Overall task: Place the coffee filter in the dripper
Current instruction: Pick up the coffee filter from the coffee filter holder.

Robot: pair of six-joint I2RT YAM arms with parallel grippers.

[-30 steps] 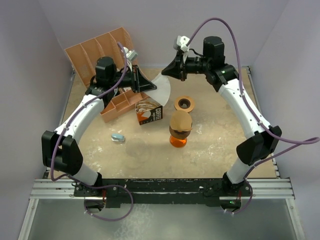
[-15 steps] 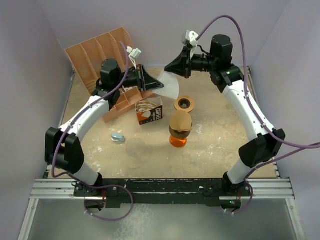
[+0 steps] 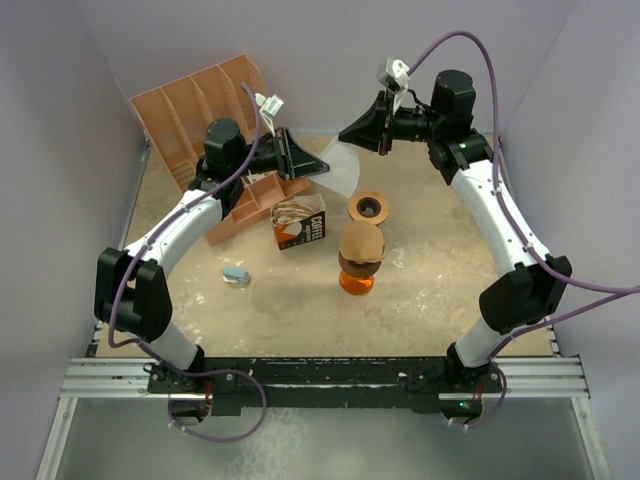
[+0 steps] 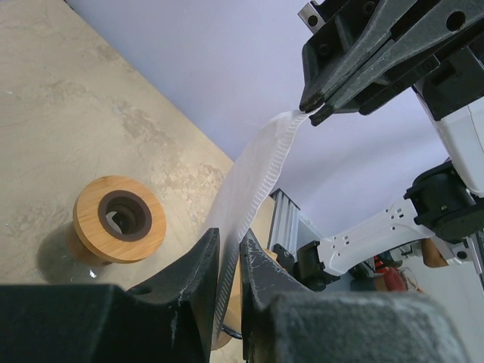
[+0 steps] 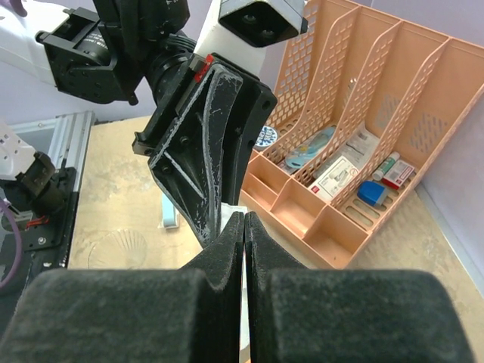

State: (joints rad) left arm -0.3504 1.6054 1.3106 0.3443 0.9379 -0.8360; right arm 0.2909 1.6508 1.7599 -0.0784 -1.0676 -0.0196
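The white paper coffee filter (image 3: 340, 168) hangs in the air between both grippers, above the back of the table. My right gripper (image 3: 345, 135) is shut on its upper corner, and a thin white edge (image 5: 243, 321) shows between the pressed pads. My left gripper (image 3: 322, 168) has the lower part of the coffee filter (image 4: 253, 170) running between its jaws, which stand slightly apart around the paper. The dripper (image 3: 369, 208), a round wooden ring with a dark hole, sits on the table below and a little right of the coffee filter; the left wrist view shows the dripper (image 4: 119, 219) at lower left.
An orange slotted organizer (image 3: 200, 100) with a compartment tray (image 3: 245, 205) stands at back left. A coffee box (image 3: 300, 222) lies next to the tray. A brown-and-orange vessel (image 3: 360, 258) stands just in front of the dripper. A small blue object (image 3: 236, 274) lies at the left.
Both grippers have carried the filter a little right and toward the back. The right gripper has stayed shut on the filter. The left jaws have parted slightly.
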